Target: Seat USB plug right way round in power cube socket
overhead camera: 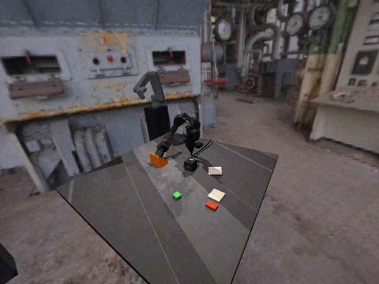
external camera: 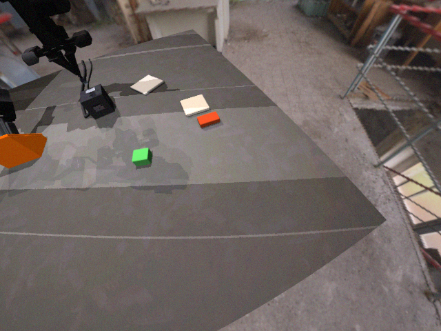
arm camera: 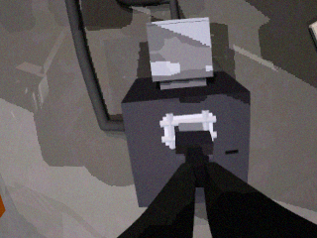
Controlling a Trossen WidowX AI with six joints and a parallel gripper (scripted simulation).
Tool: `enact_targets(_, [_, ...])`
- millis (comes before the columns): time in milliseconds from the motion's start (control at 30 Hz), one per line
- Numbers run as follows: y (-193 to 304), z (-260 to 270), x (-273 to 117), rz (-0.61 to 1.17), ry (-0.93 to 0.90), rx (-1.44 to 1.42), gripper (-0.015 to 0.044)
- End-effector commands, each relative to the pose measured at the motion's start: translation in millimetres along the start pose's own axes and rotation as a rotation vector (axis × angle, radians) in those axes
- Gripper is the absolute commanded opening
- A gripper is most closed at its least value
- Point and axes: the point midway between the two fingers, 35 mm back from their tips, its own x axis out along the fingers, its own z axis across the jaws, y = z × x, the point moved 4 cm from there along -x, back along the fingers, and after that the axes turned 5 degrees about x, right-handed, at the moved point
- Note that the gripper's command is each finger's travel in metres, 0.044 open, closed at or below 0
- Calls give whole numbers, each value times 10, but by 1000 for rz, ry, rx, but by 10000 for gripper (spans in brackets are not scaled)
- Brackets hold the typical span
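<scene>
The black power cube (overhead camera: 190, 165) (external camera: 103, 105) (arm camera: 149, 164) stands on the table. On its top face, the wrist view shows the socket's pale rim (arm camera: 187, 118). My gripper (overhead camera: 192, 153) (external camera: 84, 80) (arm camera: 197, 173) points down over the cube's top and is shut on the USB plug (arm camera: 194, 143), whose dark body shows at the fingertips. The plug's grey end shows within the rim; its depth and which way round it is cannot be told. The fingers hide the rim's near side.
A light grey block (arm camera: 180, 47) is at the cube's side, with dark cables (overhead camera: 203, 148) (arm camera: 86, 64) nearby. An orange block (overhead camera: 157, 160) (external camera: 23, 151) stands by the arm's base. Pale tiles (overhead camera: 215, 170) (external camera: 194, 105), a red block (overhead camera: 211, 205) (external camera: 208, 119) and a green block (overhead camera: 176, 195) (external camera: 141, 156) lie around.
</scene>
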Motion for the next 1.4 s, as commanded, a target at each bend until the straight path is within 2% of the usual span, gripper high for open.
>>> enact_targets(0, [5,-1,6,4,1,-3,0])
enact_targets(1367, [21,-6,54,21,3,-29,0])
